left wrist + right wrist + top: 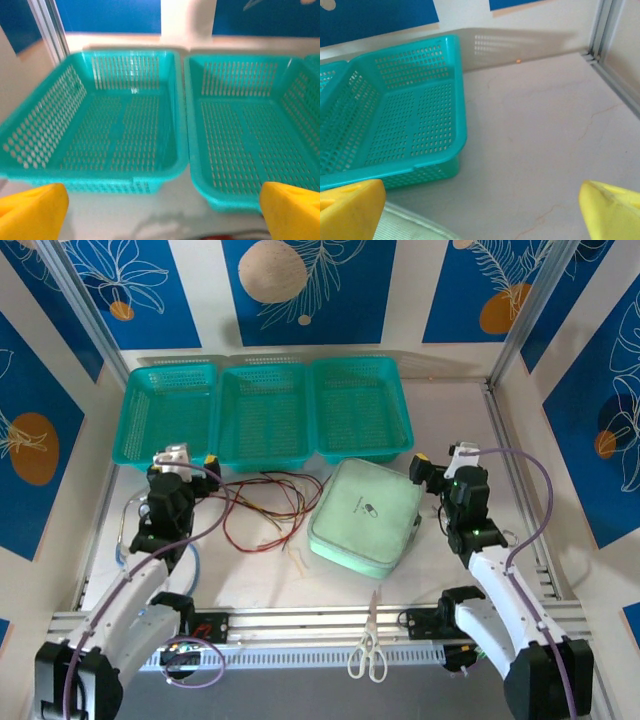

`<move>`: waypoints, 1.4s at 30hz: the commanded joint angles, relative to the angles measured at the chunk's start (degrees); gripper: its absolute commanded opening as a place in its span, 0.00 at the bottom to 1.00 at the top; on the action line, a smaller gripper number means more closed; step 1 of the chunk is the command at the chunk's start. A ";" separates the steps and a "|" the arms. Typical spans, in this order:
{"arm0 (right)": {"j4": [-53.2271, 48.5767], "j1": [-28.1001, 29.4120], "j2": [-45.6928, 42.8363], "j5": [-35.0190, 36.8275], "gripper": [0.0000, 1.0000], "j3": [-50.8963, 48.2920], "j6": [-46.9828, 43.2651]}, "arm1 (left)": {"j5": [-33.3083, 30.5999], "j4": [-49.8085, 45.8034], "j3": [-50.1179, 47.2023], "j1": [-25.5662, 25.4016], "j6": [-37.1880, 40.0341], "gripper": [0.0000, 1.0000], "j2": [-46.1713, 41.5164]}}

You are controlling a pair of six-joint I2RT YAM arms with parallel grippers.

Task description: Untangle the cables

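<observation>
The cables (262, 508) lie in a loose tangle of dark red, black and tan wires on the table, between my left arm and a green pouch. My left gripper (188, 462) hovers at the tangle's left end, open, facing the baskets. In the left wrist view its yellow fingertips (30, 212) stand wide apart around the left gripper (162, 215), with nothing between them; a sliver of dark red cable (220, 236) shows at the bottom edge. My right gripper (438, 464) stands open to the right of the pouch, and in its wrist view the right gripper (480, 210) holds nothing.
Three teal baskets (262, 370) line the back of the table. The pale green pouch (365, 515) lies mid-table, its corner (405, 227) under the right gripper. Scissors (368, 650) rest on the front rail. A light-blue stethoscope tube (125, 530) curls beside my left arm.
</observation>
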 commanded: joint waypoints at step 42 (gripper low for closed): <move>-19.21 16.45 9.30 2.31 0.99 14.29 7.77 | 17.95 -4.05 17.41 -25.57 -37.84 0.42 44.66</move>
